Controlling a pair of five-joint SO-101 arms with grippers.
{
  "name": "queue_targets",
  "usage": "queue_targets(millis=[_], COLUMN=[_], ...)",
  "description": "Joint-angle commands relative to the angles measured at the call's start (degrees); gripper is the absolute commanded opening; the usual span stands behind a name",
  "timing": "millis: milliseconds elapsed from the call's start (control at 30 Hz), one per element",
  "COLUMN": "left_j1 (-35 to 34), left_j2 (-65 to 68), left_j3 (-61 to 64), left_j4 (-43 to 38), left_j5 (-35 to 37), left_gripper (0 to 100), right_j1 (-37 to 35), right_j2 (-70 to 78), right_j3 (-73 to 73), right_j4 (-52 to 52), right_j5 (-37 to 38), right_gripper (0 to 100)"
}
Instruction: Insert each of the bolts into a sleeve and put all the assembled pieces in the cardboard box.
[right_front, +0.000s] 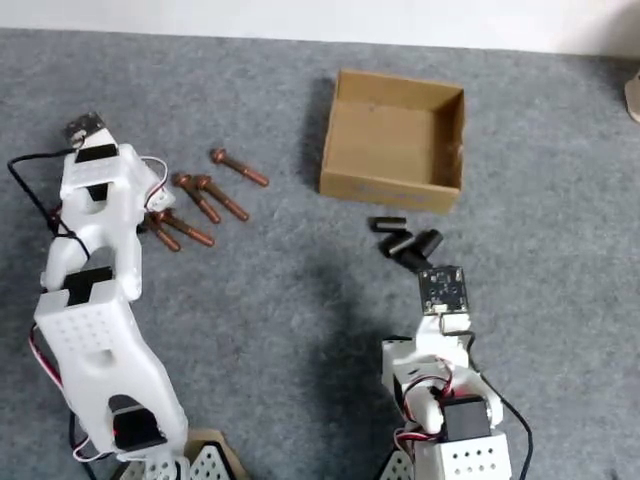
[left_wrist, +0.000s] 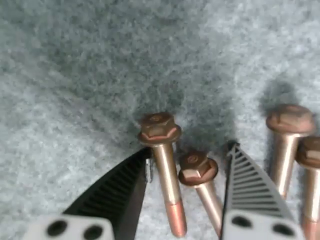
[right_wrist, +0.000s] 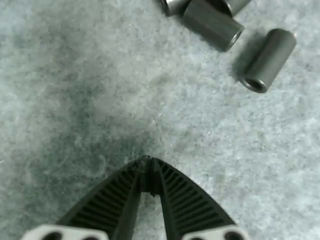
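Bolts (right_front: 205, 195): about five, copper-coloured, hex flange heads. They lie loose on the grey felt-like surface (right_front: 300, 330), well to the left of the cardboard box (right_front: 385, 188).

Handling (judged): rigid metal, light for the arm. The shanks are smooth and round, so they are likely to roll or slip under a pinch. The best hold is across the shank just under the head, which leaves the plain end free for insertion.

Left claw (left_wrist: 190, 150): moderately wide, holding nothing, low over the bolts. Its jaws straddle two bolts lying side by side, and the dark jaw sits just beside the longer shank. Closing here may catch both.

Sleeves (right_front: 405, 238): a few short dark tubes, clustered just in front of the box's near wall. They are stiff, open-ended and prone to rolling.

Right claw (right_wrist: 150, 175): closed, empty, tip near the surface with the sleeves close ahead.

Room: there is a broad open stretch between the two clusters. The box wall crowds the sleeves on the far side. The box top is open.
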Motion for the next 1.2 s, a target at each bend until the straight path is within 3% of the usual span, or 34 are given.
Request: queue_targets(millis=[0,233,300,367,400,433,700,1167], left_j1=[-0.7,-0.7,-0.7,-0.7,-0.7,-0.7,0.5,12.5], left_j2=[-0.4,-0.3,-0.2,-0.2,-0.2,-0.2,-1.0,-1.9], left_j3=[-0.5,0.4,0.4,0.1,0.1,0.1,-0.5,-17.5], left_j4=[0.3,1.7,3.0,4.0,4.1,4.1,4.7,31.2], left_j5=[0.1,0.4,0.4,0.2,0.2,0.2,0.2,0.1], left_gripper=[23,21,14,1,0,3,0,0], right_j1=[-0.7,-0.7,-0.7,-0.7,-0.7,-0.7,-0.7,-0.9], right_j2=[-0.6,-0.6,-0.6,-0.6,-0.6,-0.6,-0.6,-0.6], right_j3=[8.5,8.5,8.5,8.5,8.5,8.5,8.5,8.5], right_j4=[0.3,0.3,0.3,0.3,0.3,0.3,0.3,0.3], right_j5=[-0.5,-0.5,-0.5,-0.5,-0.5,-0.5,-0.5,-0.5], right_gripper=[0.5,0.5,0.5,0.5,0.5,0.5,0.5,0.5])
